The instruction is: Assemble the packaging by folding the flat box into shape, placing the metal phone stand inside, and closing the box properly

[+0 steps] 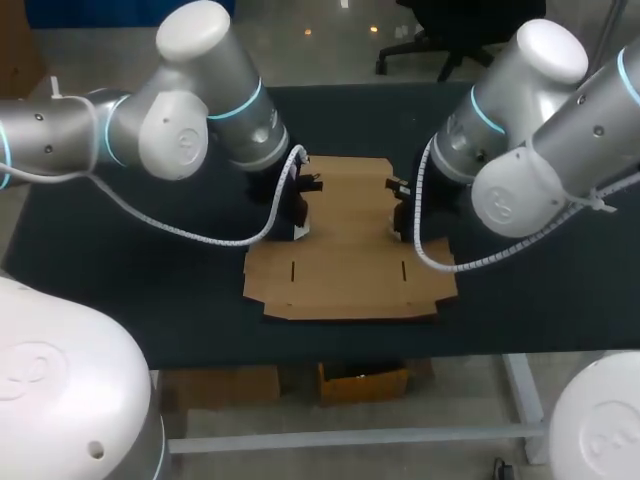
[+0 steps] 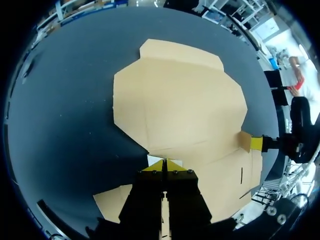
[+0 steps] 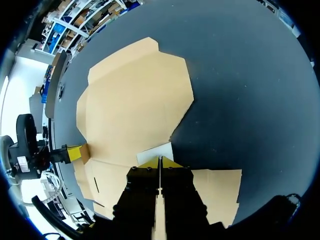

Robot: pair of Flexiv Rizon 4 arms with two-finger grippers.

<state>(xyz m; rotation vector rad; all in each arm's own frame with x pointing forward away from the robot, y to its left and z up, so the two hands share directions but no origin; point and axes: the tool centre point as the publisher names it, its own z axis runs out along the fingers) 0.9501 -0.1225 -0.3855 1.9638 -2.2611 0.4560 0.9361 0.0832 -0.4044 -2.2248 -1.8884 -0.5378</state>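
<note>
The flat brown cardboard box [image 1: 345,250] lies unfolded in the middle of the dark table; it also fills the left wrist view [image 2: 180,110] and the right wrist view [image 3: 135,105]. My left gripper [image 1: 300,225] is shut, its yellow tips [image 2: 164,162] down at the box's left edge against a small pale flap [image 2: 155,159]. My right gripper [image 1: 400,225] is shut too, tips [image 3: 159,161] at the right edge by a like flap [image 3: 156,151]. Each wrist view shows the other gripper's tip beside a small raised flap [image 2: 244,140]. No phone stand is in view.
The dark table top [image 1: 120,280] stretches well beyond the box to the left, right and back. The box's front edge lies close to the table's front edge [image 1: 300,360]. White cables [image 1: 200,236] hang from both arms above the table.
</note>
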